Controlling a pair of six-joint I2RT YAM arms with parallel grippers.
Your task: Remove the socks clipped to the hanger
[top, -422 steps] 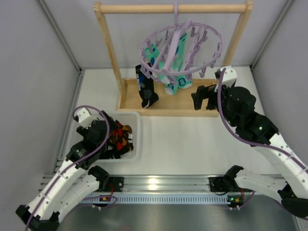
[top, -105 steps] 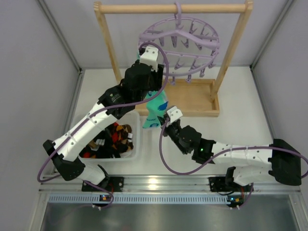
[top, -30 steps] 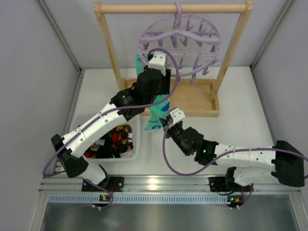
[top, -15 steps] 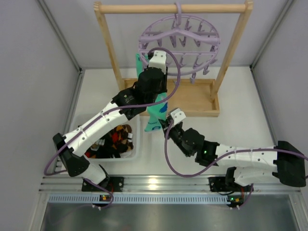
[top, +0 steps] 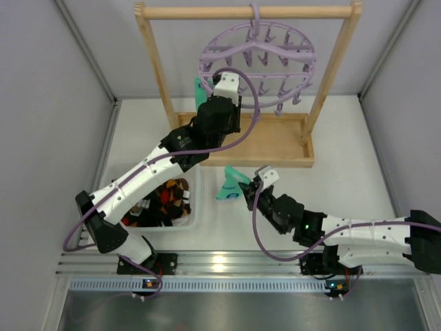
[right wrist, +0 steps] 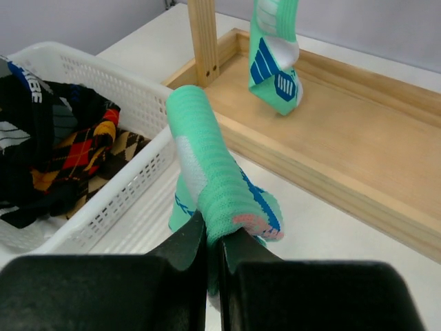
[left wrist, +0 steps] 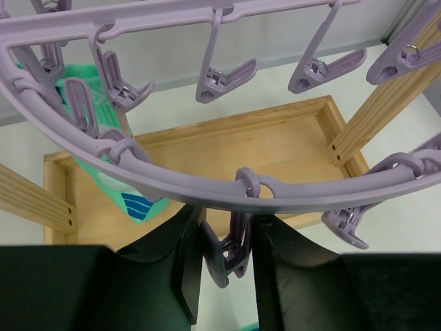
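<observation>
The right jaws are gripping one teal sock (right wrist: 213, 179) above the surface, beside the white basket (right wrist: 124, 186). The left jaws are squeezing a clip (left wrist: 231, 248) on the hanger (left wrist: 296, 198), where a second teal sock (left wrist: 131, 196) is hanging.

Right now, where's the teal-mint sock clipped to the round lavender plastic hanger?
Top view: the teal-mint sock hangs at the lavender hanger's left rim, beside the wooden frame's left post.
</observation>
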